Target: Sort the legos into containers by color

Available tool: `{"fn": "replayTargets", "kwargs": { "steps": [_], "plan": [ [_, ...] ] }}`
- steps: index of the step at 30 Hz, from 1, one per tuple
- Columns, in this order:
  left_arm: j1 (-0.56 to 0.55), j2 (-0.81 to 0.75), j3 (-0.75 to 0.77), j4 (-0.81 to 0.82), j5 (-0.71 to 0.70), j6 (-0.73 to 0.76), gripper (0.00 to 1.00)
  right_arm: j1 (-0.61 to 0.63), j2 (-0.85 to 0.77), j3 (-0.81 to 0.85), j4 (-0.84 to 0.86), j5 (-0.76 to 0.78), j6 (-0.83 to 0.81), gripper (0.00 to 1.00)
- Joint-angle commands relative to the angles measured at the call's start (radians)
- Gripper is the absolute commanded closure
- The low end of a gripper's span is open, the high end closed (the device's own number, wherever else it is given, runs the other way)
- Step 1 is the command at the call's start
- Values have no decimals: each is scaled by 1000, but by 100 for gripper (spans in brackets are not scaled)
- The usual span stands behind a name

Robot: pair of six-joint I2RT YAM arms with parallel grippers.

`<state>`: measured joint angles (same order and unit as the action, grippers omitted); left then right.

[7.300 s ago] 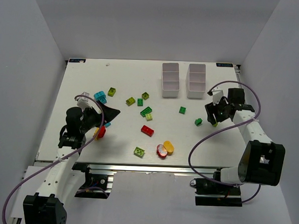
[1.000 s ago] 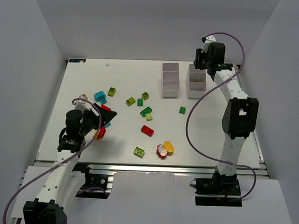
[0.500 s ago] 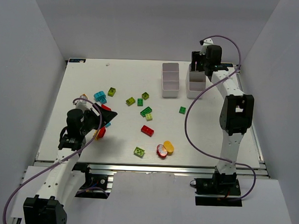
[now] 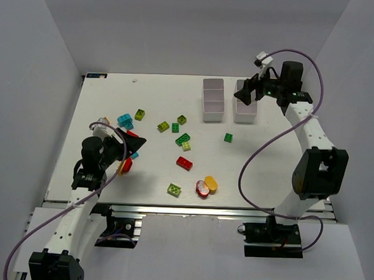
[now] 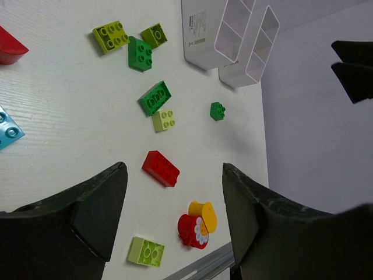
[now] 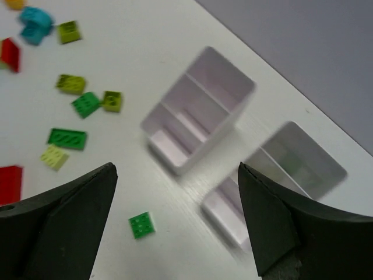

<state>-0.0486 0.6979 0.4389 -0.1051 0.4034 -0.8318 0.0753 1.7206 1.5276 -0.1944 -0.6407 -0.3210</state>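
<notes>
Two white three-compartment bins stand at the back: the left bin (image 4: 213, 119) and the right bin (image 4: 245, 119). My right gripper (image 4: 243, 93) hovers open and empty over the right bin; in the right wrist view (image 6: 176, 169) a blurred green shape (image 6: 297, 167) lies in that bin (image 6: 230, 219). My left gripper (image 4: 132, 145) is open and empty, well above the table at the left. Between its fingers the left wrist view shows a red brick (image 5: 160, 168) farther off on the table. Loose legos include a small green brick (image 4: 228, 137), a green long brick (image 4: 182, 139) and cyan bricks (image 4: 124, 120).
Lime and dark green bricks (image 4: 169, 126) lie mid-table. A lime brick (image 4: 173, 189) and a red and yellow flower piece (image 4: 203, 187) sit near the front edge. A red piece (image 4: 127, 166) lies beside the left gripper. White walls enclose the table.
My right arm rose from the table's right side to the bins; the dark green brick that lay there is gone. In the last second its wrist swung right. The left arm stayed put.
</notes>
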Motion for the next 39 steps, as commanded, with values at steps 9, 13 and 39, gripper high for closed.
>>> {"fn": "replayTargets", "kwargs": {
  "steps": [9,13,39],
  "plan": [
    [3,-77,-6,-47,-12,23,24,154,-190,-216,-252,14,-207,41],
    [3,-77,-20,-39,-6,23,24,224,-211,-314,-229,208,-122,40],
    [3,-60,-11,-82,-25,33,24,308,125,-187,-257,397,-444,21]
  ]
}}
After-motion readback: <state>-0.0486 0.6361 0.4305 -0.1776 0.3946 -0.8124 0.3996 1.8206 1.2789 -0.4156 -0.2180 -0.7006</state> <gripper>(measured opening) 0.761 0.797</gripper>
